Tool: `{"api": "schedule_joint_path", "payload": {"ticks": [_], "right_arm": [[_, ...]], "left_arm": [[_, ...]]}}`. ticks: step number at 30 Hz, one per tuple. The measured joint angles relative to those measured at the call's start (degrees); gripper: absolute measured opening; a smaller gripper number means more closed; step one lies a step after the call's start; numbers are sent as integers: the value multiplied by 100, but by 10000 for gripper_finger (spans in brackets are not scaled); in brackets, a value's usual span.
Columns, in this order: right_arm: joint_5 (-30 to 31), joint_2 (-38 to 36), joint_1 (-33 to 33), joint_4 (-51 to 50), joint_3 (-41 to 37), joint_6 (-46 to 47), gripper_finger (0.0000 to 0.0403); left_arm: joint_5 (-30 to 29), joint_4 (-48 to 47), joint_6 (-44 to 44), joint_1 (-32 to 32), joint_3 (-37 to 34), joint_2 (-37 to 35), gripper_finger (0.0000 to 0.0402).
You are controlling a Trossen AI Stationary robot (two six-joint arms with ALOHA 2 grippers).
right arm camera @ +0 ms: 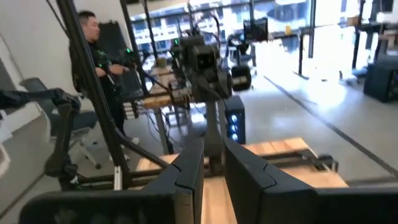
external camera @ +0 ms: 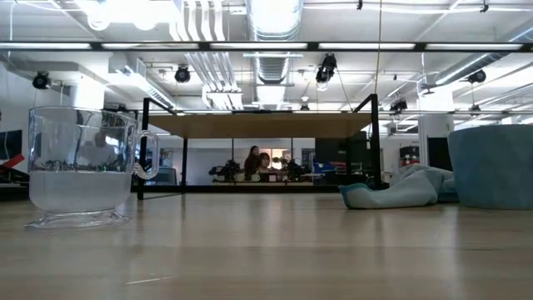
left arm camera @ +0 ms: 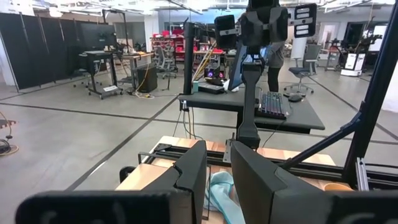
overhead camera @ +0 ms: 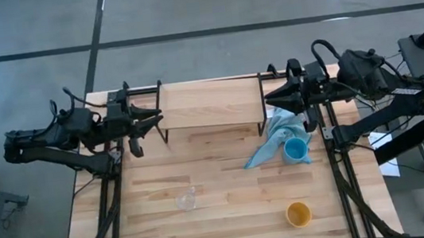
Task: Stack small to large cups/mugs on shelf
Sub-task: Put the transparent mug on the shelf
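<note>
Overhead, the left gripper (overhead camera: 154, 116) waits at the far left edge of the table (overhead camera: 232, 229), level with the left end of the shelf (overhead camera: 210, 103) and pointing toward it. In its own wrist view its two dark fingers (left arm camera: 193, 168) stand a little apart, a narrow gap between them, gripping nothing.

The shelf is a pale wood board on thin black legs, set along the table's far edge between the two arms, with nothing on top of it. From the low view it shows as a thin dark-edged slab (external camera: 258, 125) raised on black uprights.

Nearer the front, left of centre, stands the clear glass (overhead camera: 186, 200), see-through and hard to pick out from above. Low down it looms close (external camera: 79, 167), a small handled cup with a thick foot.

Right of the shelf's end lies a crumpled light blue cloth (overhead camera: 274, 140), and the light blue cup (overhead camera: 296, 150) sits upright touching the cloth's right side, mouth up. Toward the front right corner, well apart from both, is the yellow-orange cup (overhead camera: 298, 214), also upright.

Farthest right, the right gripper (overhead camera: 269, 96) hangs by the shelf's right end above the cloth's far edge, its fingers (right arm camera: 189, 168) slightly parted and empty.
</note>
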Motion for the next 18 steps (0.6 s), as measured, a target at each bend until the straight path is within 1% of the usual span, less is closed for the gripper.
{"api": "schedule_joint_path", "payload": {"ticks": [2, 8, 14, 18], "right_arm": [[-94, -3, 1, 162, 0, 9, 54], [-119, -17, 1, 196, 0, -84, 54], [-118, 19, 1, 229, 0, 261, 54], [-119, 45, 1, 225, 0, 189, 54]], "left_arm": [[0, -4, 0, 0, -14, -25, 61], [0, -2, 0, 0, -17, -2, 61], [-2, 6, -1, 0, -17, 18, 61], [-2, 6, -4, -2, -17, 50, 61]]}}
